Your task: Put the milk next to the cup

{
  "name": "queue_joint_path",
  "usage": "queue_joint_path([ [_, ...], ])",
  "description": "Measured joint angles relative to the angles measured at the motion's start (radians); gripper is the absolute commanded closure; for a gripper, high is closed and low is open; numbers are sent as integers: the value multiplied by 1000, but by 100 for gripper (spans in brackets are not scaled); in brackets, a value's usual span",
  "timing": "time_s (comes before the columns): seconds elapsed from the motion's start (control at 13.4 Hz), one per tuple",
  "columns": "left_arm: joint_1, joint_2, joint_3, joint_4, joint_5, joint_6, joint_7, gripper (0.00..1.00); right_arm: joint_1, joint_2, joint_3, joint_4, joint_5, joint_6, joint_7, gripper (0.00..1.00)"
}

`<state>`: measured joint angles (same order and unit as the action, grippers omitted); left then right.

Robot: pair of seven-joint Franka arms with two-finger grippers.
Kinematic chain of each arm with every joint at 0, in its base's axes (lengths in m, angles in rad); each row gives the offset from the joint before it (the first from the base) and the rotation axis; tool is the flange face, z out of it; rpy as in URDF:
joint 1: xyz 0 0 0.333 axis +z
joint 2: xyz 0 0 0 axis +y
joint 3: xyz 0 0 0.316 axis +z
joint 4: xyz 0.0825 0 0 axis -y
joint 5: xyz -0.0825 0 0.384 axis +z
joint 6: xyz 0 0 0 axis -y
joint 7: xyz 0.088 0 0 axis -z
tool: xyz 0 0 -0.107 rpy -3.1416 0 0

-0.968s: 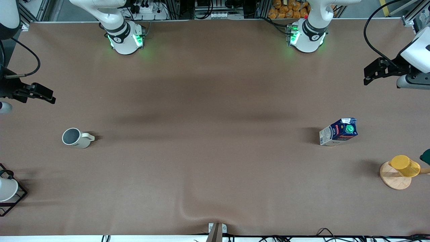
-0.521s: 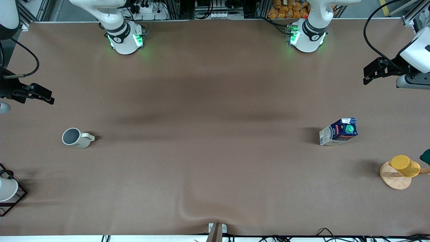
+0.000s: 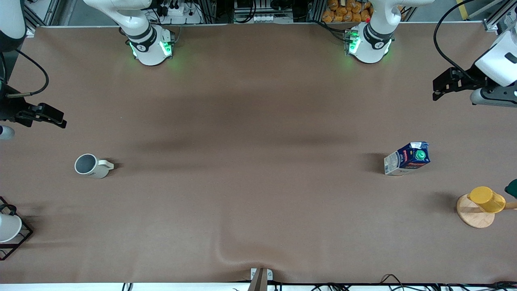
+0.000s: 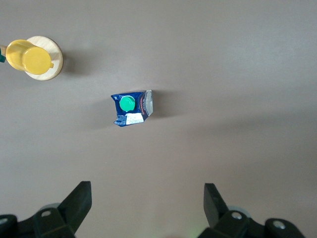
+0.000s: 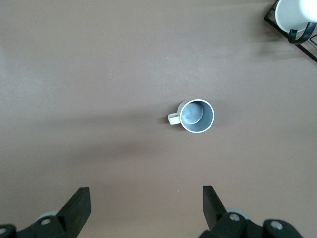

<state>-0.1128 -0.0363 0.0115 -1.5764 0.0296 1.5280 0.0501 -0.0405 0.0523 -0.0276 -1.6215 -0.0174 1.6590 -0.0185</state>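
Note:
The milk (image 3: 407,158), a dark blue carton with a green cap, stands toward the left arm's end of the table. It also shows in the left wrist view (image 4: 131,107). The cup (image 3: 91,165), cream-white with a grey inside and a side handle, stands upright toward the right arm's end. It also shows in the right wrist view (image 5: 195,116). My left gripper (image 3: 438,87) (image 4: 147,198) is open and empty, high over bare table at its end. My right gripper (image 3: 60,119) (image 5: 146,201) is open and empty, high over bare table at its end.
A yellow cup (image 3: 486,199) (image 4: 28,56) hangs on a round-based wooden mug stand nearer to the front camera than the milk. A white cup in a black wire frame (image 3: 8,228) (image 5: 293,15) stands at the right arm's end, nearer to the camera than the cup.
The left gripper has drifted a little toward the robots' bases. The right gripper has shifted only slightly. The milk and the cup have not moved.

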Motion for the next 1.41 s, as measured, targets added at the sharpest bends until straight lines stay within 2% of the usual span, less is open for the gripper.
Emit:
queue_joint_path([
  [0.15, 0, 6, 0, -5, 0, 0, 0, 0, -3, 30, -6, -6, 0, 20, 0, 0],
  [0.52, 4, 27, 5, -7, 0, 1, -18, 0, -43, 172, -10, -18, -1, 94, -1, 0],
  [0.74, 8, 75, 7, -11, 0, 2, -57, 0, -42, 224, -8, -20, -1, 146, -1, 0],
  [0.89, 18, 132, 8, -20, 0, 49, -75, 0, -47, 288, -10, -23, -2, 208, -21, 0],
  [1.12, 70, 257, 10, -29, 0, 165, -73, 0, -96, 375, -15, -22, -6, 288, -163, 0],
  [1.41, 94, 368, 10, -51, 0, 283, -73, 0, -156, 408, -18, -21, -9, 295, -432, 0],
])
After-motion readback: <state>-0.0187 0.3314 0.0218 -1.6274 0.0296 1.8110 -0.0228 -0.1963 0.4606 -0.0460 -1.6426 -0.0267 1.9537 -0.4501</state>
